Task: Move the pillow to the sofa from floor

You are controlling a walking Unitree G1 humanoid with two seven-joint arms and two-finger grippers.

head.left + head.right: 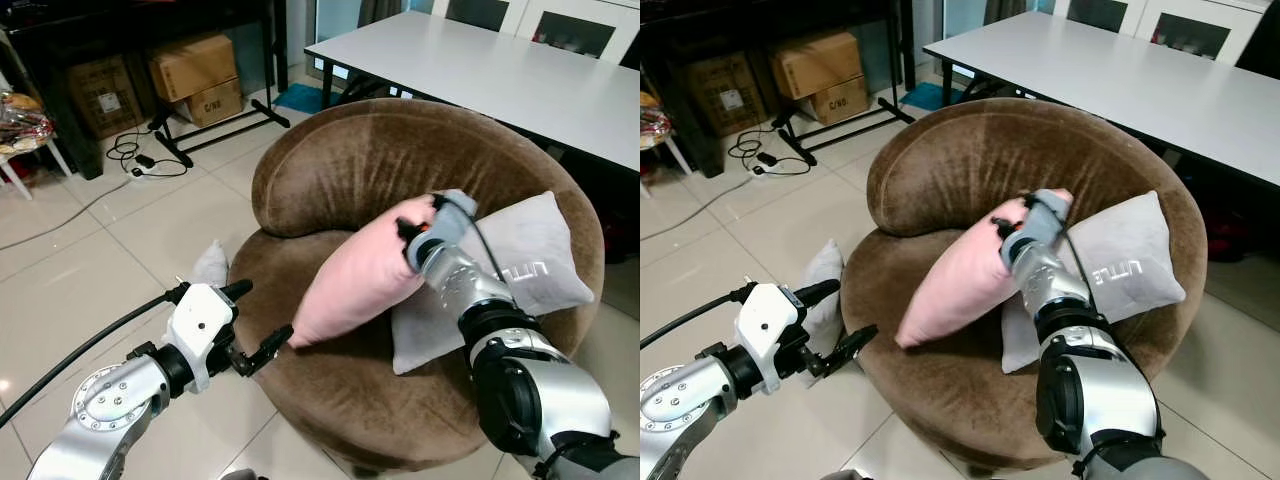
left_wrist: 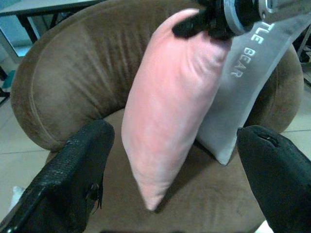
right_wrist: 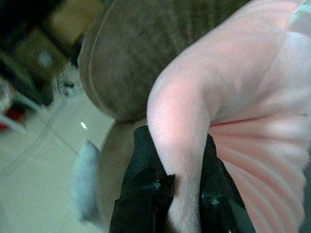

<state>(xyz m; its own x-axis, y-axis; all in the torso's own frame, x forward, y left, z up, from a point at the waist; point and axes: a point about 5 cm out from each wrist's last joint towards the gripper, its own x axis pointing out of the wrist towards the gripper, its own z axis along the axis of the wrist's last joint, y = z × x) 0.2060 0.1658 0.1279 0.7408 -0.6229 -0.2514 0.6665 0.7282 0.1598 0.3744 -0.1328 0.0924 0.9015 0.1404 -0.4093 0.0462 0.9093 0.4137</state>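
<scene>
While the left pincer (image 1: 262,318) hovers spread, the right pincer (image 3: 177,189) pinches the pink pillow (image 1: 355,272) over the sofa (image 1: 330,160).

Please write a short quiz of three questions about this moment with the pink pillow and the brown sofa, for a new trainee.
1. True or false: the right pincer is shut on a fold of the pink pillow.
2. What does the pink pillow lean against on the brown sofa?
A. a grey pillow
B. a cardboard box
C. the white table
3. Fill in: the left pincer is ____ and holds nothing.

Key
1. True; its black fingers pinch the fabric.
2. A; the grey pillow stands just behind it.
3. open; it hovers before the sofa's front edge, pointing at the pink pillow.
</scene>
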